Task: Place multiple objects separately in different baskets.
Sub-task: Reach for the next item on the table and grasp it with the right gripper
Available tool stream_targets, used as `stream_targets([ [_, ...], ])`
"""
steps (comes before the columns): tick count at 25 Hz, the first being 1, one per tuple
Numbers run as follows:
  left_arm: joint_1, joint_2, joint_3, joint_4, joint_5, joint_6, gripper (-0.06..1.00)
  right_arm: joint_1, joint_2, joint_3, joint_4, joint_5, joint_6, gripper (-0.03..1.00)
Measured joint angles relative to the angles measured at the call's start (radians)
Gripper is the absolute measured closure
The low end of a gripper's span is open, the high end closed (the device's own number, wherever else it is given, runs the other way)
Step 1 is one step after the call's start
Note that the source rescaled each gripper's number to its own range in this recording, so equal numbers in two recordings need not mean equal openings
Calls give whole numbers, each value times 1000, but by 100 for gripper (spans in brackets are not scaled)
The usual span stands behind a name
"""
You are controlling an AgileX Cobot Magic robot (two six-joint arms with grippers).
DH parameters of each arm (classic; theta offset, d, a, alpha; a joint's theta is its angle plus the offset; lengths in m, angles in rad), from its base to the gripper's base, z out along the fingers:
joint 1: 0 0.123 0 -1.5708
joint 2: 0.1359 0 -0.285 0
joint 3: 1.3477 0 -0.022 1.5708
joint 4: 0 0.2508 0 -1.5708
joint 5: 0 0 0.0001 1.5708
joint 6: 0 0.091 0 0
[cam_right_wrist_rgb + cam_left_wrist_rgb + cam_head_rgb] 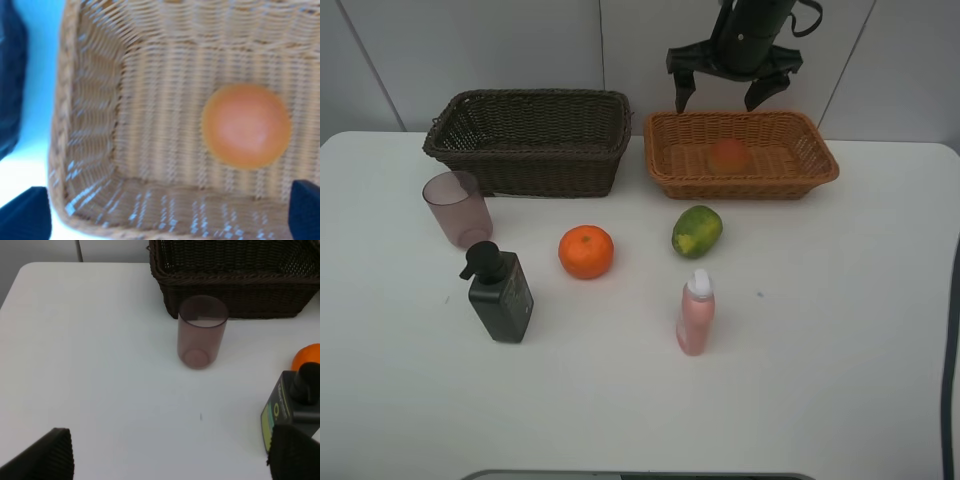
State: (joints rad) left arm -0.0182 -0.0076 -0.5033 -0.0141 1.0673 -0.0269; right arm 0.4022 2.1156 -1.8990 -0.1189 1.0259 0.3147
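Both wide open, empty: left pincer point(170, 456), right pincer point(718, 100).

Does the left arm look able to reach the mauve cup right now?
Probably yes: the left gripper is open, with bare table between it and the upright cup. The pump bottle stands off to one side, the dark basket behind the cup.

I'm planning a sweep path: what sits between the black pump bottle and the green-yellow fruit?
The orange sits on the table between the black pump bottle and the green-yellow fruit, touching neither. The exterior high view shows this.
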Motion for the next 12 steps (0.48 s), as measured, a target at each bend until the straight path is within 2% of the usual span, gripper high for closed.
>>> stream_targets([
  [7, 0, 0, 0, 0, 0, 0, -6, 35, -173, 345, 14, -150, 144, -3],
  [12, 0, 0, 0, 0, 0, 0, -6, 85, -196, 458, 1, -164, 256, -3],
])
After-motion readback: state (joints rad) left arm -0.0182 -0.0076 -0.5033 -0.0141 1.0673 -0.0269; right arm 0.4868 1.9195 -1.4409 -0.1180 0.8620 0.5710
